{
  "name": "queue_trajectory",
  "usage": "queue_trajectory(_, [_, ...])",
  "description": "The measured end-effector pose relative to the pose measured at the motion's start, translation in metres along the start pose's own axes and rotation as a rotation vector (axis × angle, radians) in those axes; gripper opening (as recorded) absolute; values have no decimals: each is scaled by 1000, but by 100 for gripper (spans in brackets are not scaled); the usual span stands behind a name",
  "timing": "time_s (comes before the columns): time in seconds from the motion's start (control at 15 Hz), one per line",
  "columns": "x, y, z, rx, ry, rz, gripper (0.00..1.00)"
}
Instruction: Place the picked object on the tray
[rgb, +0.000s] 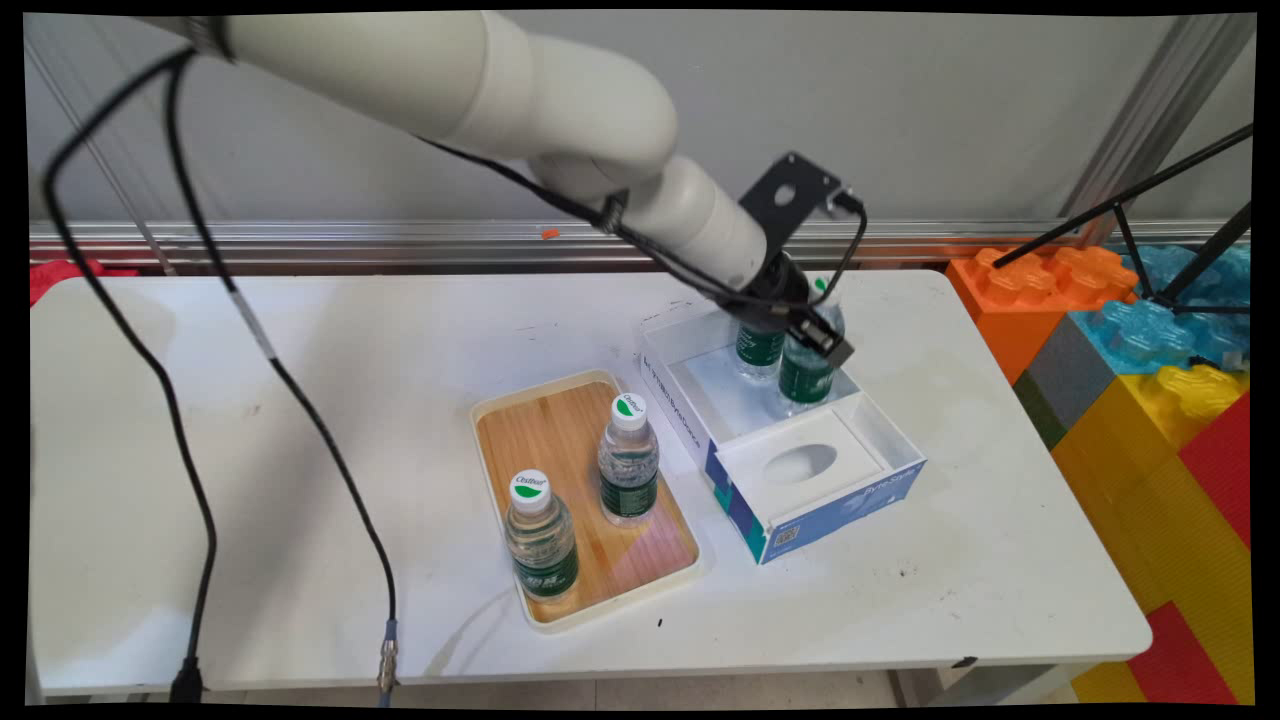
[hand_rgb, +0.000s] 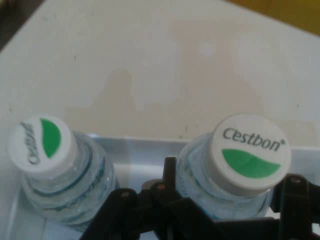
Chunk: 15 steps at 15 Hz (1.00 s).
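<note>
- Reaching down over the white box (rgb: 790, 470), the gripper (rgb: 815, 335) sits at the neck of a water bottle (hand_rgb: 240, 165) standing in the box's open back compartment.
- Up close in the hand view, the black fingers (hand_rgb: 172, 175) flank that bottle just under its white cap with the green swoosh; they look closed around the neck, bottle standing upright.
- Right beside it in the same compartment stands a second bottle (hand_rgb: 55, 170), same cap, close but not in the gripper.
- The box's front section carries a white insert with an oval hollow (rgb: 800, 463), nothing in it.
- Over to the left on the worktop (rgb: 300, 420), a wooden tray (rgb: 545, 425) with a cream rim holds two more bottles, one nearer the front (rgb: 540, 535) and one further back (rgb: 628, 460), both upright.
- Big coloured blocks (rgb: 1150, 400) stack up past the worktop's right edge.
</note>
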Motion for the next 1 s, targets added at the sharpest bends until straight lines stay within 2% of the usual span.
queue_trajectory(0.27, [17,6,-50,-12,43,0,0])
queue_trajectory(0.53, [26,10,-117,-38,73,14,0])
queue_trajectory(0.73, [25,1,-165,-53,86,40,0])
queue_trajectory(1.0, [12,-24,-213,-57,70,66,0])
